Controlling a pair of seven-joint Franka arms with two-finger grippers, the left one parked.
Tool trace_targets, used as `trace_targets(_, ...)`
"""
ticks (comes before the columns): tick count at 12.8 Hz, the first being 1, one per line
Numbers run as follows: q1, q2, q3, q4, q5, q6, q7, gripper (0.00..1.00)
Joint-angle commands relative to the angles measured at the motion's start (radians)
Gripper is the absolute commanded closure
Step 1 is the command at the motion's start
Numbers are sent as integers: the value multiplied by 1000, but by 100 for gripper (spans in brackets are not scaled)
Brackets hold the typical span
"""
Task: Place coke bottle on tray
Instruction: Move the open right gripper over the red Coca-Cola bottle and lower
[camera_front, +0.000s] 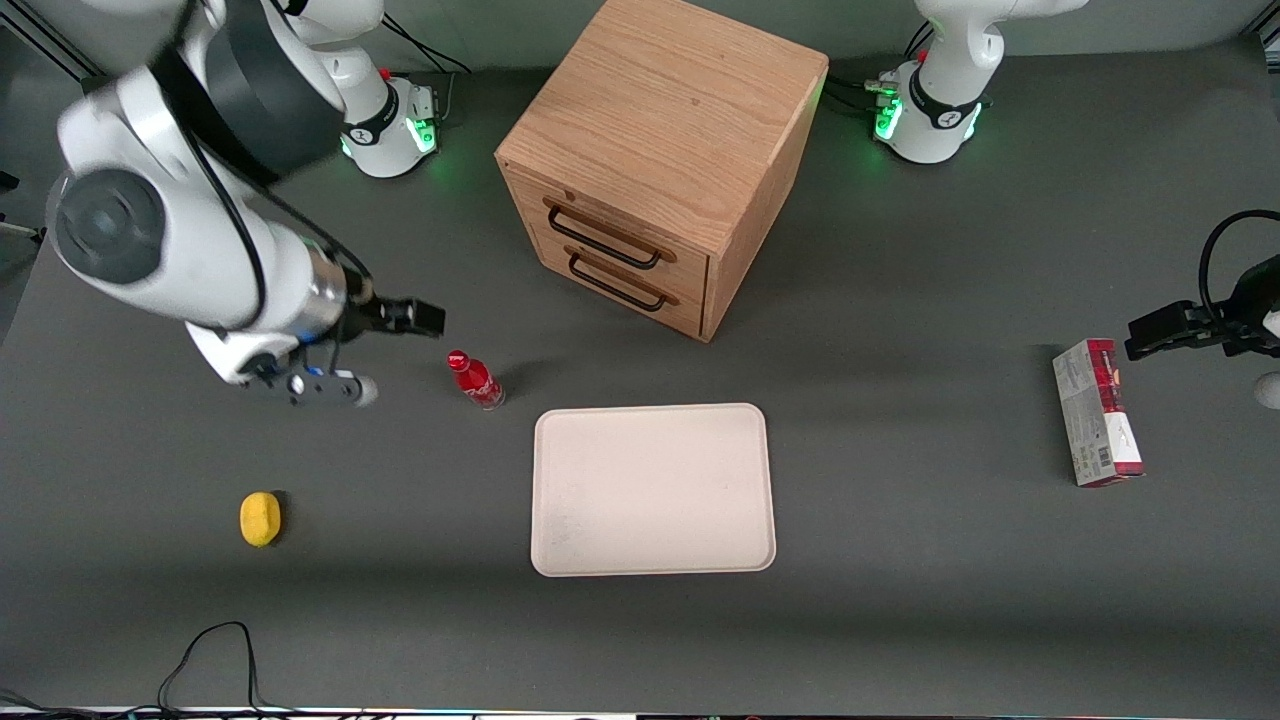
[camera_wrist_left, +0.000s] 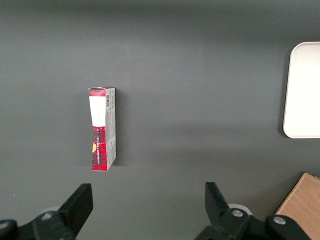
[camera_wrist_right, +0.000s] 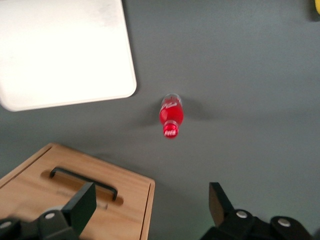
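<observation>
The coke bottle (camera_front: 476, 380) is a tiny red bottle with a red cap, standing on the dark table beside the tray's corner toward the working arm's end. It also shows in the right wrist view (camera_wrist_right: 171, 116). The tray (camera_front: 650, 490) is large, flat and cream-white with nothing on it; it also shows in the right wrist view (camera_wrist_right: 60, 55) and the left wrist view (camera_wrist_left: 305, 90). My gripper (camera_front: 418, 317) hangs above the table, a short way from the bottle toward the working arm's end. It is open and empty (camera_wrist_right: 151, 195), and apart from the bottle.
A wooden drawer box (camera_front: 660, 150) with two black handles stands farther from the front camera than the tray, and shows in the right wrist view (camera_wrist_right: 75, 200). A yellow lemon-like object (camera_front: 260, 519) lies toward the working arm's end. A red-and-grey carton (camera_front: 1097, 412) lies toward the parked arm's end.
</observation>
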Motion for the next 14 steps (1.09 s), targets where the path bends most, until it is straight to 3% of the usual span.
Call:
trace_targets(1, 8, 0, 0, -150, -28, 143, 29, 0)
trace_targets(4, 6, -29, 0, -290, -46, 229, -6, 0)
trace_targets(9, 2, -176, -5, -647, -45, 537, -40, 0)
trace_targets(14, 0, -171, -20, -734, -45, 658, -72, 1)
